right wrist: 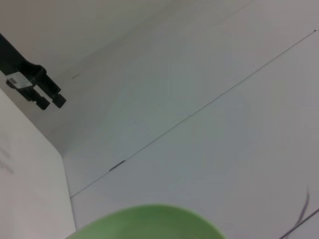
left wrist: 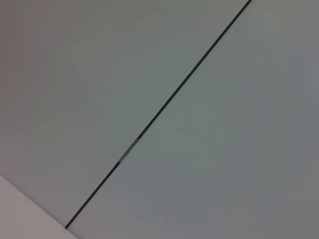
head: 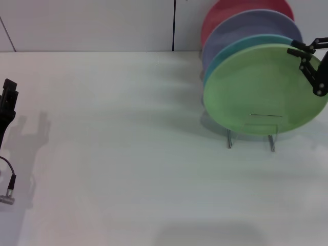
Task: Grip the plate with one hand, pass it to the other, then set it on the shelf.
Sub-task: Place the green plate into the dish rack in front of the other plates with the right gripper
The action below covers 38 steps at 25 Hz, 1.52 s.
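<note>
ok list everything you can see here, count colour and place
plate: 1, light green, upright at the front of the rack
other plates: 3, teal, lavender and red, upright in a row behind it
shelf: 1, silver wire, on the table's far right
table: 1, white, across the head view
wall: grey-white panels with a dark seam, behind the table
left claw: black, at the left edge, away from the plates
right claw: black, at the green plate's upper right rim
</note>
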Each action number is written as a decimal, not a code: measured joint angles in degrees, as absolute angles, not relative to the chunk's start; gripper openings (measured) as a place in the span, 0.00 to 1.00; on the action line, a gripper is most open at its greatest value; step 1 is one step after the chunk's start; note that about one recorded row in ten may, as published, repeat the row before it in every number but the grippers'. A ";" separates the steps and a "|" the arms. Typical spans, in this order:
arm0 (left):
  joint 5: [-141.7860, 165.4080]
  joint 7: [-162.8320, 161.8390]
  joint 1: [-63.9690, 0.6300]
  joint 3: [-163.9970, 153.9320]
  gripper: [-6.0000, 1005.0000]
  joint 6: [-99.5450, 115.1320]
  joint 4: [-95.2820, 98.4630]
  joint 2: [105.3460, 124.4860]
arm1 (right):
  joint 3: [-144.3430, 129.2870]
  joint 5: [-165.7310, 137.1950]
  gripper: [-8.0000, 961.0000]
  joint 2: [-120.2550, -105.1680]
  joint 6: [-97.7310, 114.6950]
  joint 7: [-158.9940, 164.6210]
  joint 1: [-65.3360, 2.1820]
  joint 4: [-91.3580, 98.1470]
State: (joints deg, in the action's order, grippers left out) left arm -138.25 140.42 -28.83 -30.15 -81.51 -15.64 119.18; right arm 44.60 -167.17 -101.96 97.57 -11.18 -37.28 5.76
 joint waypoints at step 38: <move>-138.25 140.21 -28.87 -29.34 0.62 -81.74 -15.64 119.18 | 40.20 -166.37 0.15 -103.01 93.85 -9.02 -38.44 7.10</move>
State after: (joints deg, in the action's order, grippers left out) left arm -138.25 140.22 -28.87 -29.34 -81.74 -15.64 119.18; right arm 40.20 -166.38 -103.01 93.85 -9.02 -38.44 7.10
